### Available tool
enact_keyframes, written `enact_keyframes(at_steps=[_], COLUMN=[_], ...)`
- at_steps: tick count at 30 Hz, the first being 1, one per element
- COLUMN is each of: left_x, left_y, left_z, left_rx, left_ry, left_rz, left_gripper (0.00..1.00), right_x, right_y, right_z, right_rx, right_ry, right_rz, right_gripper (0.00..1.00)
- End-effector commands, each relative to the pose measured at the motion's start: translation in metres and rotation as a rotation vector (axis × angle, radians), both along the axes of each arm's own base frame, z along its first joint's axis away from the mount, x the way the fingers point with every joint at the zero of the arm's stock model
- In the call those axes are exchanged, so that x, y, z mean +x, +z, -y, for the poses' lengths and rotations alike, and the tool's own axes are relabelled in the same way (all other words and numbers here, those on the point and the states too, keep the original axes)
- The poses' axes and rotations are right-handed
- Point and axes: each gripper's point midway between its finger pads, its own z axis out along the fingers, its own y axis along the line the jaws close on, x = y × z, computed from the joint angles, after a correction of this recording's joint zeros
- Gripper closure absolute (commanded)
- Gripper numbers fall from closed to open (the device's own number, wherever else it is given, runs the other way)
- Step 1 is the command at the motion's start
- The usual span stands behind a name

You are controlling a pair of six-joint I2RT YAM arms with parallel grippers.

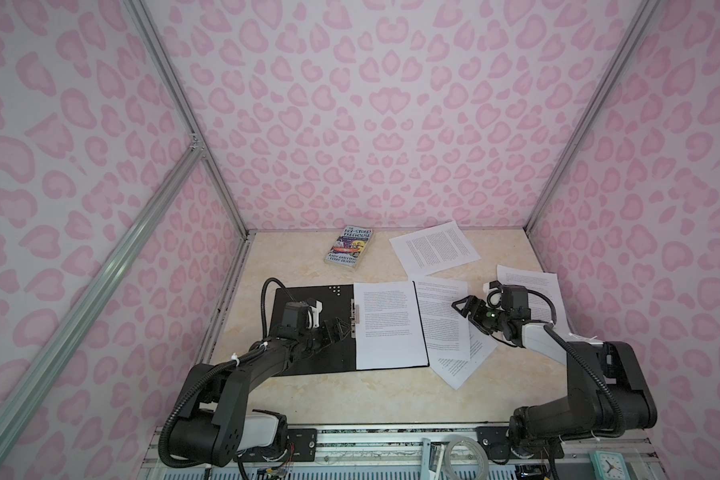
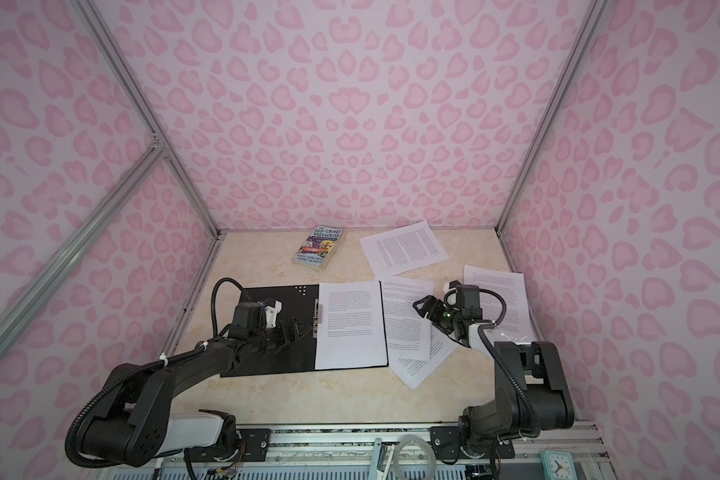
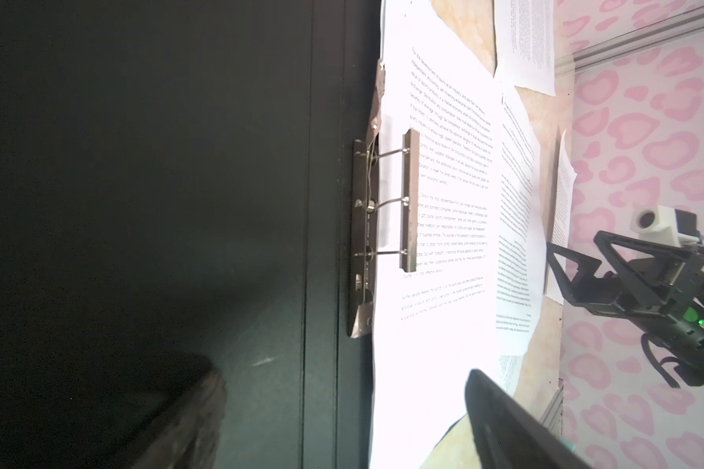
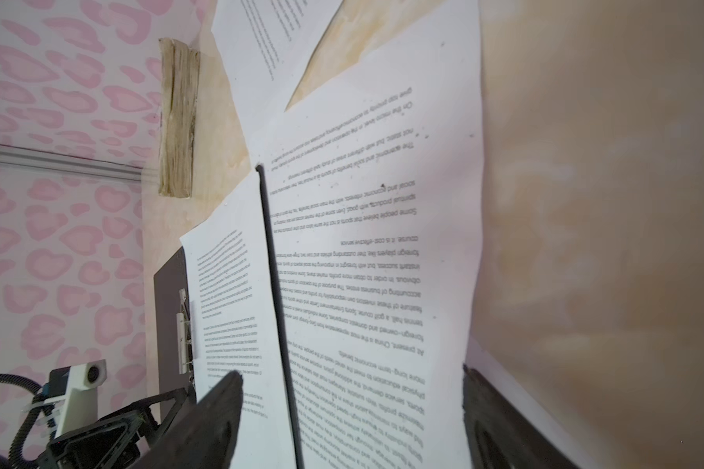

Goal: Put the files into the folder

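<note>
My left claw [image 1: 338,328] released above thin black open folder [image 1: 308,365]; right claw [image 1: 460,305] released over loose white printed sheets [image 1: 441,324] at folder's 3 o'clock.

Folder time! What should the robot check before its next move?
1. Black-lined open folder lies flat: ok.
2. White printed paper sheet inside it: ok.
3. Every sheet inside: not ok; the far sheet and others lie loose on the beige table.
4. Left gripper open, near the metal spine clip: ok.
5. Right gripper open above the loose sheet beside the folder: ok.
6. Clip pressing paper: not ok.
</note>
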Motion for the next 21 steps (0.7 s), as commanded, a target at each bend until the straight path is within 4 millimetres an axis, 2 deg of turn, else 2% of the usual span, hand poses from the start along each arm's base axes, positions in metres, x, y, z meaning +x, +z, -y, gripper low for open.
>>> enact_keyframes(at_steps=[1, 5, 8, 11, 13, 21], left_x=[-0.020, -0.021, -0.020, -0.021, -0.020, -0.020], left_y=[-0.024, -0.024, -0.024, -0.024, -0.023, -0.023], left_z=[-0.013, -0.013, -0.013, -0.013, -0.013, -0.012], left_rx=[0.072, 0.073, 0.071, 0.072, 0.069, 0.069], left_ry=[0.037, 0.036, 0.036, 0.035, 0.036, 0.035], left_rz=[-0.126, -0.126, -0.125, -0.126, -0.124, -0.123], left_gripper=[0.06, 0.07, 0.07, 0.07, 0.07, 0.07], right_x=[0.002, 0.003, 0.001, -0.006, -0.009, -0.017], right_y=[0.015, 0.016, 0.007, -0.012, -0.019, -0.021], right_z=[-0.012, -0.018, -0.013, -0.005, -0.001, -0.009], right_rx=[0.054, 0.056, 0.024, -0.003, 0.027, 0.147], right_ry=[0.047, 0.068, 0.043, -0.003, -0.043, -0.062], right_rz=[0.046, 0.051, 0.031, -0.051, -0.058, -0.042], right_gripper=[0.16, 0.16, 0.16, 0.16, 0.17, 0.22])
